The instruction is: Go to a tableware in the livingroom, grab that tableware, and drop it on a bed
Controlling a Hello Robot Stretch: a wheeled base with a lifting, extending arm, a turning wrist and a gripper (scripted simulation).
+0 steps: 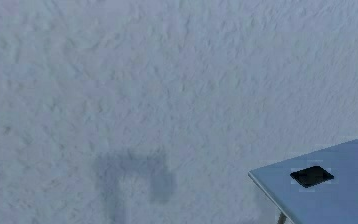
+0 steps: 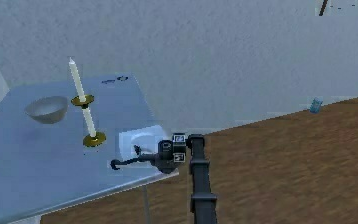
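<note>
You see the gripper (image 2: 127, 158) near a white item (image 2: 140, 133) on the table (image 2: 37, 160); its long axis is unclear. You cannot tell whether the gripper holds anything

We saw a white wall (image 1: 137, 80) right in front of us, so nothing could pass that way. A table (image 1: 332, 198) corner poked in at the forward view's lower right, with a small black thing (image 1: 312, 176) on it.

In the arm side view the table was crowded. A tall candle (image 2: 74, 78) and a nearer candle (image 2: 88, 122) stood up in the middle. A grey bowl (image 2: 47, 110) sat to their left. A white dish (image 2: 142, 135) lay by the edge, just beside the gripper (image 2: 125, 160).

To the right of the arm (image 2: 202, 190), the brown floor (image 2: 287, 160) was wide and bare. A small blue thing (image 2: 316, 104) stood far off by the wall.
</note>
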